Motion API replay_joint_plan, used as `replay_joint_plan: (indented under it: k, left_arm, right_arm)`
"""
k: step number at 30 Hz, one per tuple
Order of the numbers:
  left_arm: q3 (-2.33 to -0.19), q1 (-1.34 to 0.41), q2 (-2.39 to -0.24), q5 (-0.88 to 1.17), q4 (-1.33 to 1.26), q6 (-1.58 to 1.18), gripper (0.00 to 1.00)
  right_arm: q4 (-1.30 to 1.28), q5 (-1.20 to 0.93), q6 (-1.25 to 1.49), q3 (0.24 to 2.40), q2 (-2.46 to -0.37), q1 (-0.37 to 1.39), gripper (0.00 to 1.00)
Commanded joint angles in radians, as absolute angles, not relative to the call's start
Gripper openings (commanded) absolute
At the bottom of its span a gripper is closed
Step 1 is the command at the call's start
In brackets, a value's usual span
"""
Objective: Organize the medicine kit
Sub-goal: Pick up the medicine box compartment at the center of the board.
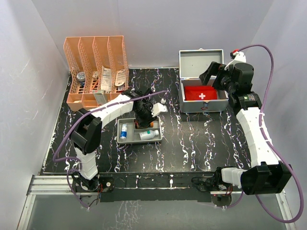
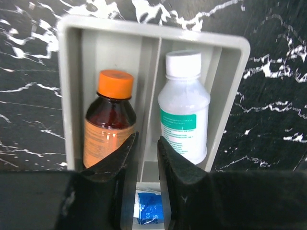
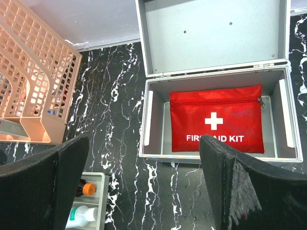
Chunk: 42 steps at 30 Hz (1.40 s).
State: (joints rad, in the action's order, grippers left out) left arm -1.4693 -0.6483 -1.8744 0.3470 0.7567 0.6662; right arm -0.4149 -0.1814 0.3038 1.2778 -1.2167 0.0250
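The medicine kit [image 1: 201, 61] sits at the rear right of the table [image 1: 192, 141], its lid raised, with a red first-aid pouch [image 3: 216, 125] lying flat inside. The right end effector [image 3: 143, 141] hovers before it, spread wide and empty. The left end effector [image 2: 147, 141] hangs over the grey tray [image 2: 153, 36], fingers nearly together astride the divider between an amber bottle [image 2: 109, 124] and a white bottle [image 2: 183, 115]; whether it is clenched on anything cannot be told

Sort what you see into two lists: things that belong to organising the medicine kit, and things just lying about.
Belonging: medicine kit, red first aid pouch, amber bottle, white bottle, grey tray.
Lying about: orange file rack.
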Motion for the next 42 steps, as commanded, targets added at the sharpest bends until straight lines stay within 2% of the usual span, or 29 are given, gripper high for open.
replay_joint_plan:
  k: [1,5,11,21,42]
  left_arm:
    - [-1.410,-0.649,-1.821,0.384,0.770,0.764,0.23]
    - [-1.338,-0.649,-1.770,0.420,0.747,0.819,0.31]
    - [-1.294,-0.638,-1.738,0.432,0.700,0.838,0.34]
    - [-1.276,-0.604,-1.713,0.498,0.696,0.882,0.33]
    - [-1.329,-0.595,-1.816,0.465,0.689,0.853,0.30]
  right_arm:
    - [-0.372,-0.161,0.291,1.274,-1.181,0.021,0.98]
    - [-0.368,-0.159,0.295,1.262,-1.168,0.022,0.98]
    - [-0.371,-0.154,0.297,1.242,-1.150,0.022,0.98]
    - [-0.378,-0.136,0.300,1.203,-1.122,0.022,0.98]
    - [-0.399,-0.118,0.304,1.185,-1.094,0.020,0.98]
